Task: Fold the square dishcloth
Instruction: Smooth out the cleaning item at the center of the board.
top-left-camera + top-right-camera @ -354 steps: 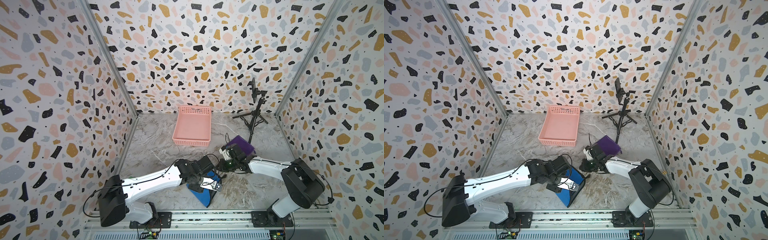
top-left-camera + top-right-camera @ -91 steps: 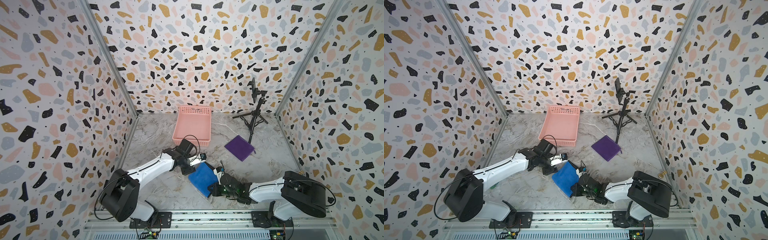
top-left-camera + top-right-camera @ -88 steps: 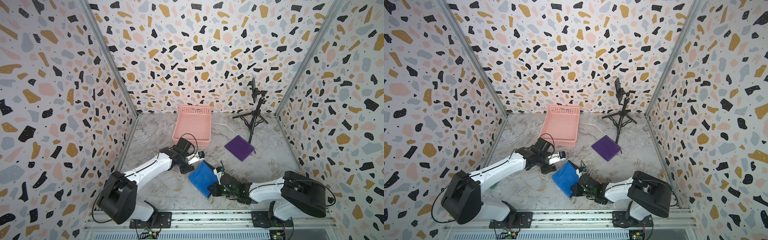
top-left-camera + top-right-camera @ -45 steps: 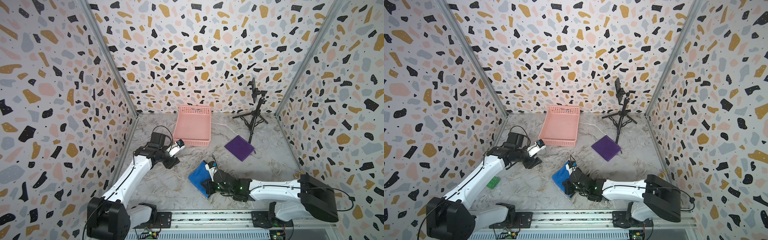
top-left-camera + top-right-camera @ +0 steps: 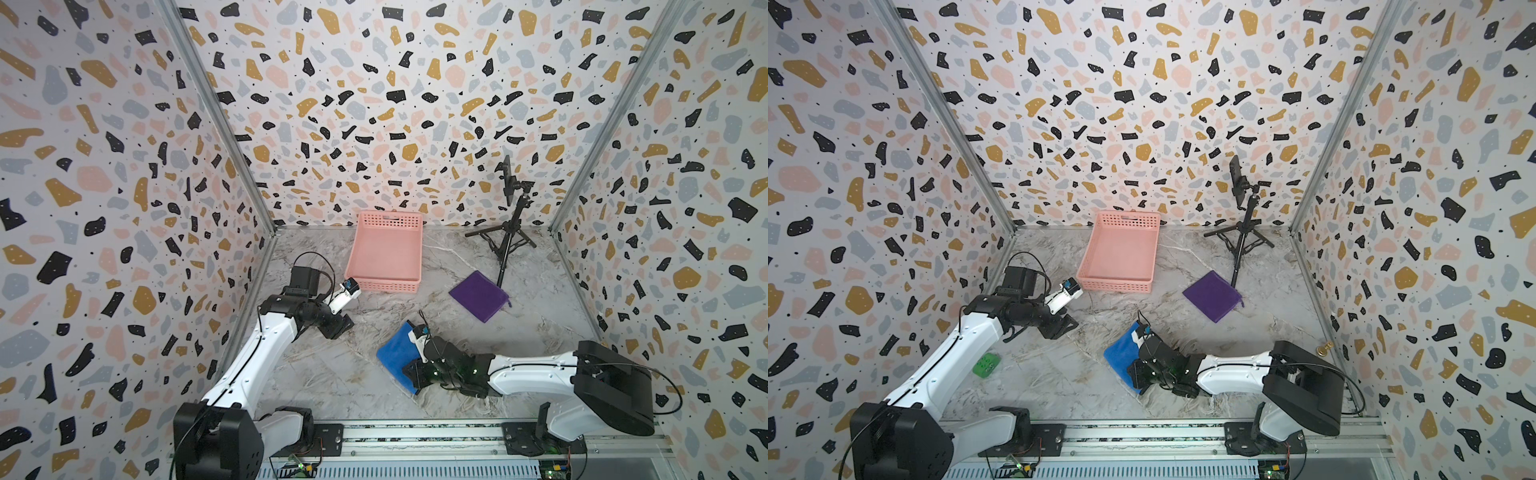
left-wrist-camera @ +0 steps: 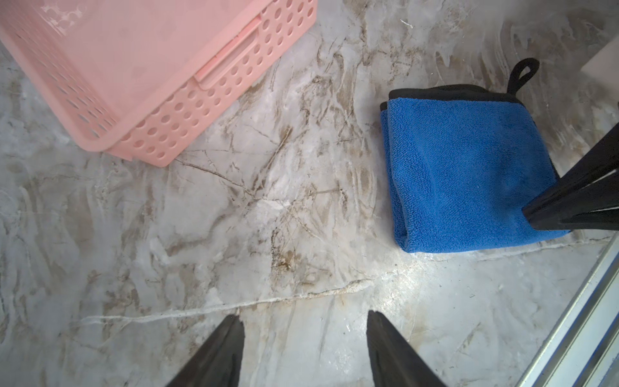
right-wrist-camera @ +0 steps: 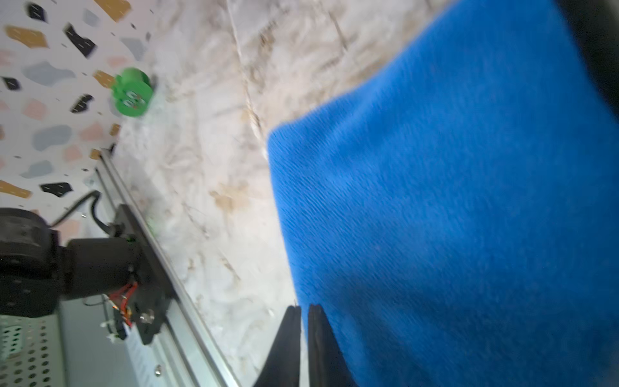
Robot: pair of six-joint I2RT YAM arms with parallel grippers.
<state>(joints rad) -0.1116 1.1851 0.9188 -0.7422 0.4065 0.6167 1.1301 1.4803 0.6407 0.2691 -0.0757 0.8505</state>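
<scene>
Two arms in this cell, and from where I'm standing the job looks nearly wrapped. In both top views the blue dishcloth (image 5: 395,347) lies on the marble counter (image 5: 332,382), near the front rail (image 5: 415,432), already a compact layered rectangle. The right gripper (image 5: 411,376) sits low at its near corner, while the left gripper (image 5: 338,328) hangs well apart, over by the pink basket (image 5: 386,286). A purple cloth (image 5: 478,296) lies flat further back, near a tripod (image 5: 509,245), and a top view shows a small green piece (image 5: 987,365) by the left arm.

Left wrist camera: the left gripper's fingers (image 6: 221,351) are spread wide with only bare counter between them, so released, holding nothing. The blue dishcloth (image 6: 469,167) looks doubled over, with a rounded fold on one side and black trim and a hanging loop (image 6: 522,73) along another. The right arm's fingers (image 6: 576,207) are down at one corner.

Right wrist camera is blurry, but the fingers (image 7: 288,335) are pressed nearly together, just a slit. The blue dishcloth's (image 7: 452,217) edge is right beside them, and there's no fabric in the slit that I can make out.

My guess: the last fold is laid and this is the let-go step. Next move calls for the right arm to lift straight off so it doesn't drag that corner open, then a check that the edges line up.
</scene>
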